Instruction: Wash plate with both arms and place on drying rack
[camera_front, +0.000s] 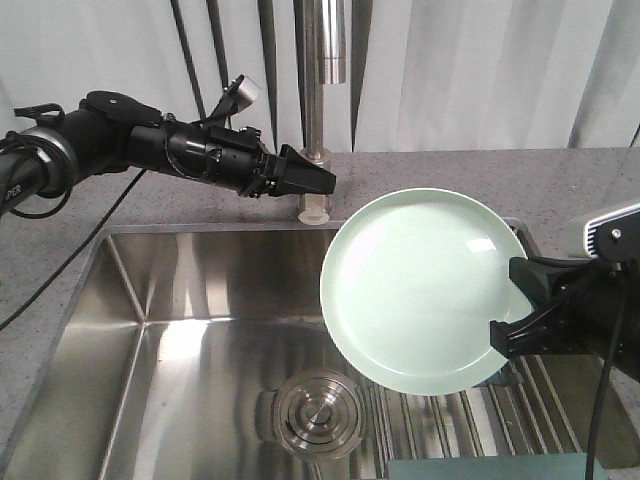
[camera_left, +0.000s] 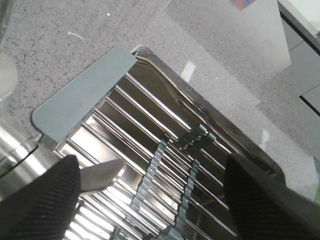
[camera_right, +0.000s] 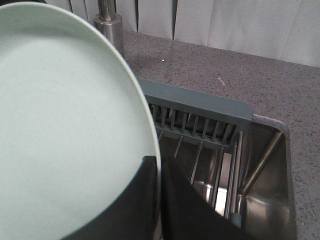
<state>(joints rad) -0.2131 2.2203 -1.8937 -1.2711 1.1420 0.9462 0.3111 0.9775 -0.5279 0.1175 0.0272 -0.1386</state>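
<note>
The pale mint-green plate (camera_front: 420, 290) hangs tilted over the sink's right half, its face toward the front camera. My right gripper (camera_front: 513, 305) is shut on its right rim. In the right wrist view the plate (camera_right: 65, 125) fills the left side, and the right gripper (camera_right: 159, 200) pinches its edge between both black fingers. The drying rack (camera_front: 470, 420) of steel rods lies below the plate, across the sink's right end. My left gripper (camera_front: 320, 180) hovers by the faucet base, apart from the plate. In its wrist view the left gripper (camera_left: 150, 200) stands open and empty above the rack's rods (camera_left: 165, 150).
The tall steel faucet (camera_front: 322, 60) rises at the back centre. A round steel drain (camera_front: 320, 415) sits in the sink floor (camera_front: 200, 350). Speckled grey counter (camera_front: 480, 175) surrounds the sink. The rack's grey-green end bar (camera_right: 200, 102) lies against the sink's back edge.
</note>
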